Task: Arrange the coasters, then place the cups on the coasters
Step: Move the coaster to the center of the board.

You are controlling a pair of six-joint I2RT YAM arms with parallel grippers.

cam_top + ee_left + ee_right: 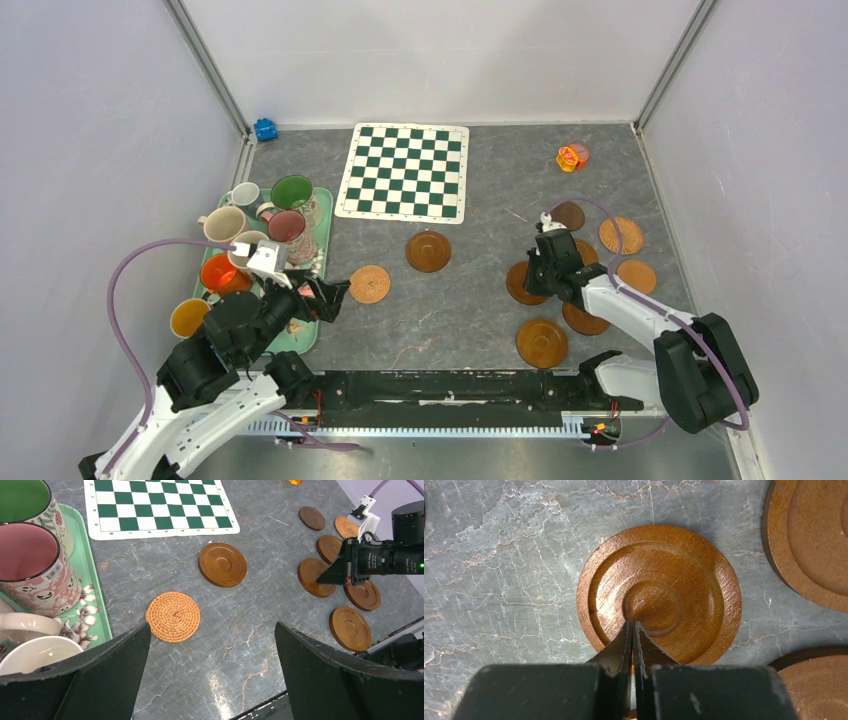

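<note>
Several cups stand crowded on the mint tray (pixel 306 336) at the left, among them a green-lined one (pixel 292 191), a pink one (pixel 27 555) and an orange one (pixel 219 272). A woven coaster (pixel 369 284) and a brown wooden coaster (pixel 428 251) lie mid-table. Several more coasters cluster at the right. My left gripper (pixel 212 625) hangs open just right of the tray, near the woven coaster (pixel 172 616), holding nothing. My right gripper (pixel 632 623) is shut, its tips resting on the centre of a wooden coaster (pixel 674 565) at the cluster's left (pixel 516 283).
A green-and-white chequered mat (pixel 404 171) lies at the back centre. A small orange toy (pixel 572 157) sits at the back right and a small blue object (pixel 265 129) in the back left corner. White walls close in three sides.
</note>
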